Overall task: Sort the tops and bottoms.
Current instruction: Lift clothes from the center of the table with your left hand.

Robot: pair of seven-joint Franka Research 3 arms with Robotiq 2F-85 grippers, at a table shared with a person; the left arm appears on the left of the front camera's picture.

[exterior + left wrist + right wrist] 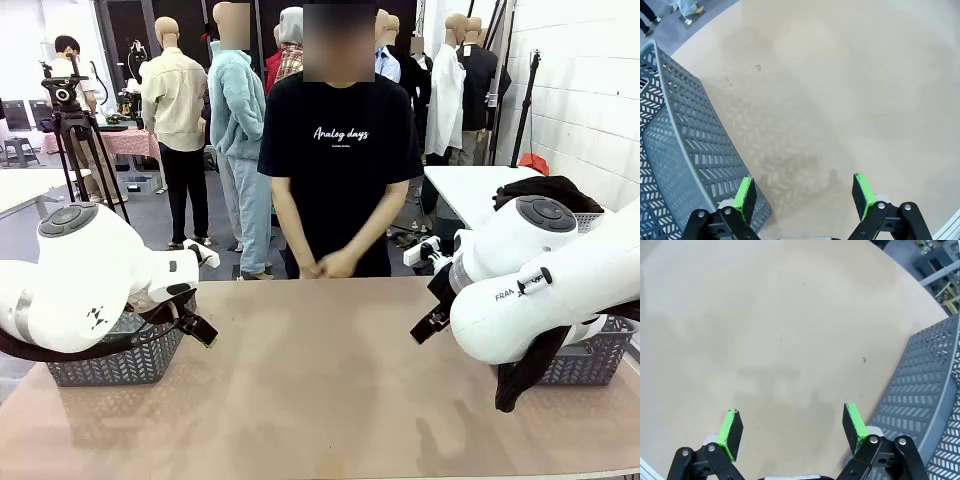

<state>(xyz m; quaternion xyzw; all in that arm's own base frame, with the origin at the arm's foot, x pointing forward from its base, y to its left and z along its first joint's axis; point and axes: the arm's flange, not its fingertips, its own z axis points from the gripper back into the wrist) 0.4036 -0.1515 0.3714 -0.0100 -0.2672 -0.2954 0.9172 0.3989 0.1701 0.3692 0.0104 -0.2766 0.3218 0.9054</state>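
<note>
The left gripper [802,192] hangs over a bare tan table [840,90], its jaws spread wide with nothing between them. A grey mesh basket [695,150] stands at the left, its corner just beside one green pad [745,197].

Front camera faces person [335,150]; wrist cameras overlook table [320,380].
</note>
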